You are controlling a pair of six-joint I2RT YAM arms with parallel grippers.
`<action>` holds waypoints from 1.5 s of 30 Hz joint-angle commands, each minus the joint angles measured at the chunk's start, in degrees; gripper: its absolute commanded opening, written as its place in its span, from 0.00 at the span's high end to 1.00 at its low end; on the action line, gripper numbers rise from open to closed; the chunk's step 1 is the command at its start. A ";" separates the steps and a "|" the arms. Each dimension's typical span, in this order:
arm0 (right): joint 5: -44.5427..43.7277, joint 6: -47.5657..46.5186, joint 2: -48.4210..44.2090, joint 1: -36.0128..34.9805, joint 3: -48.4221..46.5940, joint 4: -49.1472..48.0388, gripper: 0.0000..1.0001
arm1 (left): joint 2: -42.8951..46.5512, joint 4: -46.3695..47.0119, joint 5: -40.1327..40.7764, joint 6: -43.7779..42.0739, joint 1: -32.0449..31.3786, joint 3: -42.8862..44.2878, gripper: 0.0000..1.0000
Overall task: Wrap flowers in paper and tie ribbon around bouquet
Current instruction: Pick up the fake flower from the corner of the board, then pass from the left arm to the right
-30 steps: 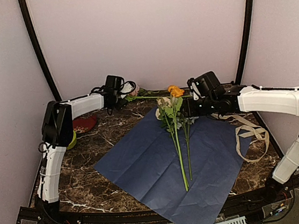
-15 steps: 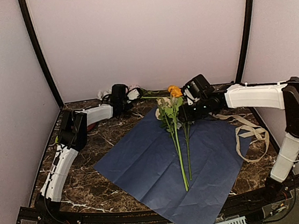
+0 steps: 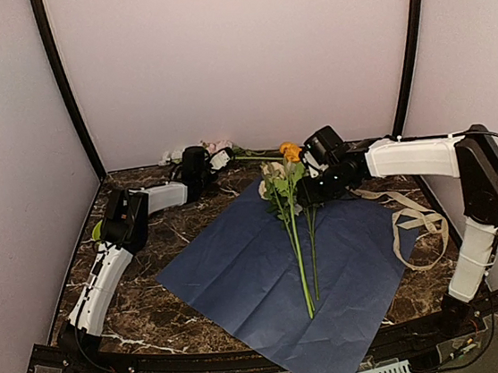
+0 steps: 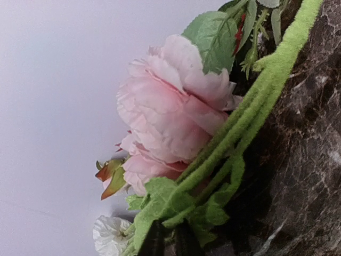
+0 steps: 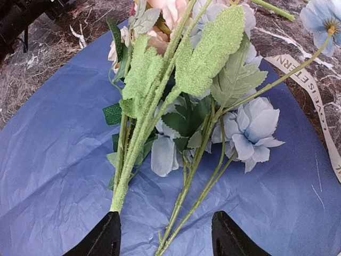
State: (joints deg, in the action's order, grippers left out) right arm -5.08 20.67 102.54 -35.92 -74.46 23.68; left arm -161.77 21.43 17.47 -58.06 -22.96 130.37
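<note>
Two grippers in play, both reaching to the far side. Left gripper (image 4: pixel 169 242) first: its jaws are pinched narrow, and the fuzzy green stem of a white sprig (image 4: pixel 170 112) runs straight down between the tips. To my eye it is nipped there, close to the back wall (image 4: pixel 53 106). Out from that, the dark marble table (image 4: pixel 309 160) lies under the stem.

Over to the right gripper (image 5: pixel 168 237): jaws spread wide, holding nothing, hanging astride the stems of the flowers (image 5: pixel 202 106). Those lie on the paper (image 5: pixel 64 170), dark face up, blooms toward its far corner. Off past the paper's right edge, the ribbon (image 3: pixel 418 226) sprawls in loose loops.

My read: these stems are light and wiry, and the blooms are soft and easily crushed. So the grip belongs low on the stems, below the leaves. The paper looks thin and creasy, so take it by a corner, gently.
</note>
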 commanded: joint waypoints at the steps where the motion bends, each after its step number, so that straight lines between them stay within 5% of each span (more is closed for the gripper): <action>1: -0.22 -0.47 0.32 0.56 -2.02 0.04 0.41 | -1.27 -0.74 0.64 1.24 0.53 0.19 1.00; 7: -0.11 0.82 -1.51 0.54 -0.74 -0.39 0.41 | 4.19 -1.01 5.89 3.82 1.43 0.21 1.00; 13: -1.26 1.49 -6.38 0.57 0.84 -0.44 0.41 | 22.02 6.76 3.50 6.16 1.93 -19.18 1.00; 27: -1.85 0.72 -24.10 1.19 3.34 3.41 0.40 | 47.49 10.50 5.06 1.47 0.86 -40.03 1.00; 37: 17.86 -6.15 -30.07 1.17 -0.11 4.71 0.39 | 64.89 11.89 3.67 -7.01 -1.59 -53.02 1.00; 45: 27.51 -7.16 -26.74 -0.73 -4.20 3.94 0.41 | 80.62 -2.88 -3.91 -4.75 -5.99 -57.47 1.00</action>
State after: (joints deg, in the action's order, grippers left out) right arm 16.27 15.05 73.95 -35.35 -75.09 28.97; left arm -89.52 24.71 17.98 -63.05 -26.61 73.73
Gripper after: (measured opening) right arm 0.594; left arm 0.003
